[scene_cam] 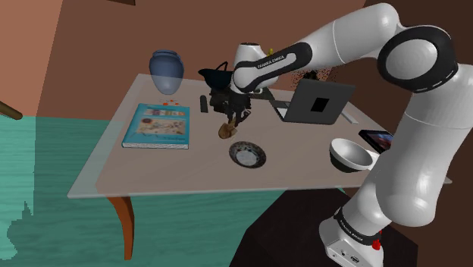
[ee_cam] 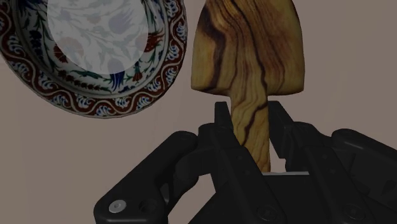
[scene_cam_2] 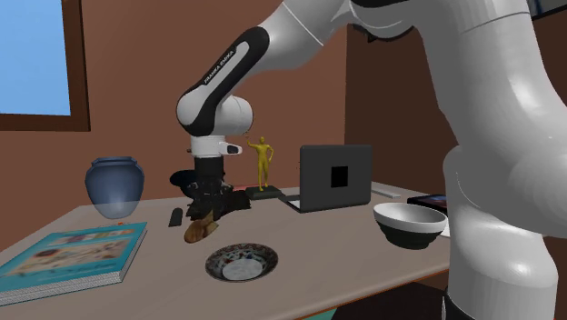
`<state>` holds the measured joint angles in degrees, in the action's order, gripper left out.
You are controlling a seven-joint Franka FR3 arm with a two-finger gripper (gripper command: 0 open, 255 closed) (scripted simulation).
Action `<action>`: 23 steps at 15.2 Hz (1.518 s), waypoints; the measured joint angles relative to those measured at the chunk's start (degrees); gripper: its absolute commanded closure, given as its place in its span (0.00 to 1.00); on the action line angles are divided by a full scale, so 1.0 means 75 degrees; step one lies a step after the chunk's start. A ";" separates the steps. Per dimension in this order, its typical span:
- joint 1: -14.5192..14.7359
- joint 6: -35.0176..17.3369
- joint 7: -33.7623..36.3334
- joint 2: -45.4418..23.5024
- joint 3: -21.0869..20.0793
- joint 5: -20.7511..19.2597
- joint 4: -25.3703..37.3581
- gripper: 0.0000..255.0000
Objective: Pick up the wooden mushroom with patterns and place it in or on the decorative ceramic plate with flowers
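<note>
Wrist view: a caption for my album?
Black two-finger gripper clasping a streaky brown wooden mushroom by its stem, beside a flower-patterned plate.

Plate (ee_cam: 137, 95) cropped; mushroom (ee_cam: 248, 51) stem end behind claw (ee_cam: 249, 113).

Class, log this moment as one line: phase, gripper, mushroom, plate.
phase: grasped, not placed | gripper: shut on wooden mushroom stem | plate: empty, beside the mushroom

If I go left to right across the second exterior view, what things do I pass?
Blue vase → wooden mushroom → flowered plate → laptop → white bowl.
</note>
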<state>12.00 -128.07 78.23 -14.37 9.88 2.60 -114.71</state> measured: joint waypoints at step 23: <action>0.0141 -0.1982 0.0349 0.1892 0.0034 -0.0425 -0.3852 1.00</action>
<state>13.06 -142.94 80.85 -0.17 10.13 -0.59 -143.60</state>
